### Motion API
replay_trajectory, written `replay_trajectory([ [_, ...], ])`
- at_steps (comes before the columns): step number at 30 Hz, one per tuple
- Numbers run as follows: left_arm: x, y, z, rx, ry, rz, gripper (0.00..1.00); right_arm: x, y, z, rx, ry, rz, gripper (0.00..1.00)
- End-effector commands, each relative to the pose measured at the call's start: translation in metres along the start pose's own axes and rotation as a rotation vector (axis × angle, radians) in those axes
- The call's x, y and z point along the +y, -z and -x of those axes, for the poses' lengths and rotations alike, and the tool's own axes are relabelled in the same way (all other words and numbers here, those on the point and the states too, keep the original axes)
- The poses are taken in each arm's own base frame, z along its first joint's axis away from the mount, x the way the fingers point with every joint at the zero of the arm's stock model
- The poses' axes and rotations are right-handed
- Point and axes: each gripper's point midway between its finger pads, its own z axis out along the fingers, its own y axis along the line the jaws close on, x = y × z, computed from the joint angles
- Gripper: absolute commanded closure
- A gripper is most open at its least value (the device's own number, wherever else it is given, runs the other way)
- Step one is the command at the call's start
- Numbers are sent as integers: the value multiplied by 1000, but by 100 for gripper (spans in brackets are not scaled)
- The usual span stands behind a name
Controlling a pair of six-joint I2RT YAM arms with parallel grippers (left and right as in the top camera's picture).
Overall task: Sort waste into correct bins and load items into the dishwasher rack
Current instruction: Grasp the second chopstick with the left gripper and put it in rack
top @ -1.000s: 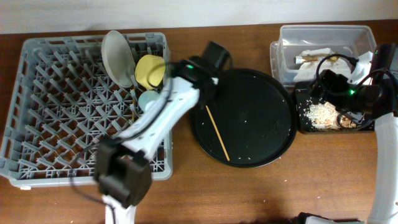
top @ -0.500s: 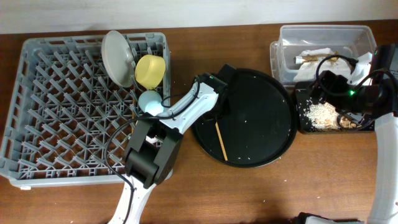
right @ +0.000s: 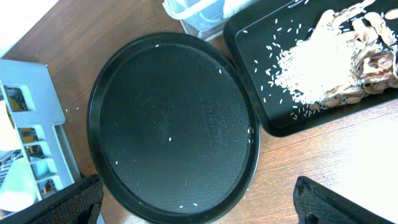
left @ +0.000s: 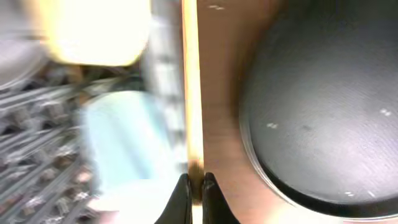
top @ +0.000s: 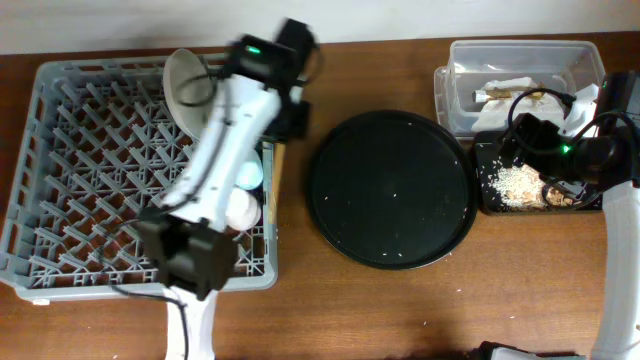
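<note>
Over the right edge of the rack (top: 40, 120), my left claw (left: 194, 190) is clamped on one end of a chopstick (left: 189, 93). The stick runs near-to-far just beside the rack's right wall, between the rack and the round tray (top: 390, 190). My left wrist view is smeared, so I cannot tell whether I hold one stick or two, or whether it touches anything.

Inside the rack, along that right side, I see the yellow bowl (left: 93, 31) farthest. The blue cup (left: 118, 137) comes nearer and the pink cup (top: 240, 208) nearest. The plate (top: 185, 85) stands on edge at the far side, partly behind my arm. The round tray holds only a few pale specks.

Far right, my right claw (right: 198, 186) hangs with its fingers (right: 56, 199) wide apart and nothing between them. It is above the seam where the round tray meets the black tray (top: 485, 205). That black tray holds whitish and brown scraps (top: 520, 182). The clear tub (top: 455, 60) sits just beyond it, touching or nearly so, and holds the tissue (top: 512, 86) and the wrapper (top: 495, 96).
</note>
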Motion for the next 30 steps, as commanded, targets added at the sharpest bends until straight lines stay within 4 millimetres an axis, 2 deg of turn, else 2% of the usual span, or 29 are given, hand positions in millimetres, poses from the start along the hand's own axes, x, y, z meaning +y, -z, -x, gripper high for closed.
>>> replay_trajectory([
  [1,79,42,-8,-36,113,64,99,0,3,3,-16,7,-8,1],
  [2,98,46,-14,-19,118,75,99,0,3,3,-16,7,-8,1],
  [4,124,49,-15,-19,91,105,99,0,3,3,-15,7,-8,2],
  [5,145,48,-17,-12,112,174,99,0,3,3,-15,7,-8,2],
  [7,167,42,-24,23,139,239,99,0,3,3,-16,7,-8,2],
  [8,176,33,-29,54,151,258,99,0,3,3,-17,7,-7,2],
  [11,175,-7,-24,67,147,257,99,0,3,4,-22,9,-6,2],
  [14,174,-60,-29,90,145,254,99,0,3,4,-22,9,-6,1],
  [15,170,-66,-30,94,145,235,99,0,3,4,-22,9,-6,2],
  [17,167,-67,-30,94,147,213,67,0,3,4,-22,9,-6,2],
  [18,166,-67,-29,93,147,211,63,0,3,4,-22,9,-6,2],
  [19,158,-62,-28,85,150,161,62,0,3,4,-22,9,-6,1],
  [20,147,-44,-21,37,158,85,59,0,3,5,-22,9,-5,2],
  [22,136,9,-5,-119,162,14,55,1,3,5,-22,9,-3,2],
  [23,136,34,-2,-190,160,12,53,1,3,4,-22,9,0,1],
  [24,131,69,-5,-281,152,3,53,1,3,3,-17,19,-3,2],
  [25,130,88,-9,-327,150,-2,39,1,6,2,-19,28,-3,2],
  [26,130,104,-14,-364,151,-2,1,5,24,-3,-30,52,1,2],
  [27,130,112,-16,-384,151,-3,0,9,37,-6,-42,84,7,2],
  [30,130,111,-16,-382,151,-3,0,25,110,-28,-159,214,28,1],
])
